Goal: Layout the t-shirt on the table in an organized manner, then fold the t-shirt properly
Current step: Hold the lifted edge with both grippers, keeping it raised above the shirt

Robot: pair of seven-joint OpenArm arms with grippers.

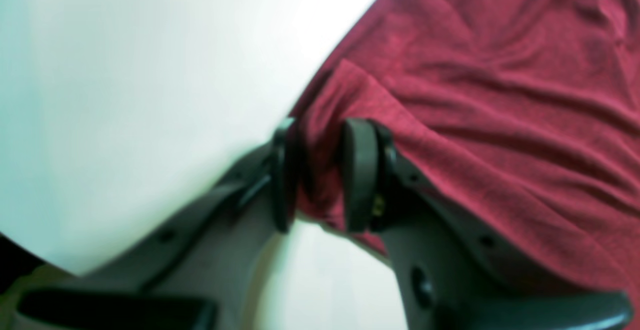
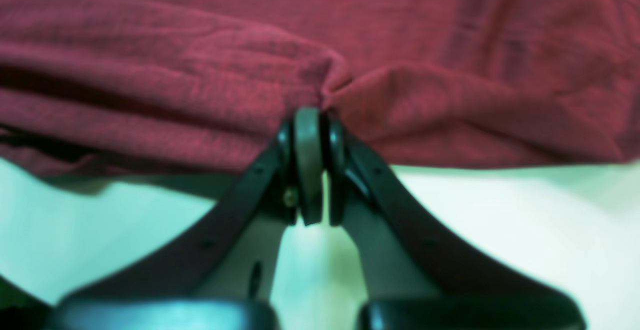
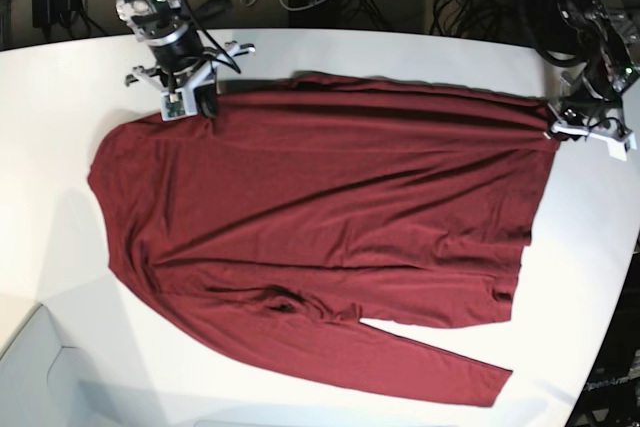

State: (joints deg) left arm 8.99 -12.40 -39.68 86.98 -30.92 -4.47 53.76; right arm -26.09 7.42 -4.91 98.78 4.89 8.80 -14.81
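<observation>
Dark grey curved fingers with black rounded pads — white wrist brackets.

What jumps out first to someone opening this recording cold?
A large maroon long-sleeved t-shirt of thin wrinkly fabric sprawls across the smooth white table. The right gripper pinches its edge shut, and the left gripper has fabric between parted jaws at the opposite corner.

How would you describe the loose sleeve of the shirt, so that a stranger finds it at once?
Start from the white table and the maroon t-shirt spread across it. Follow the shirt's near edge to the sleeve, a narrow strip angling away from the body. It alone leaves a wedge of white between itself and the body.
</observation>
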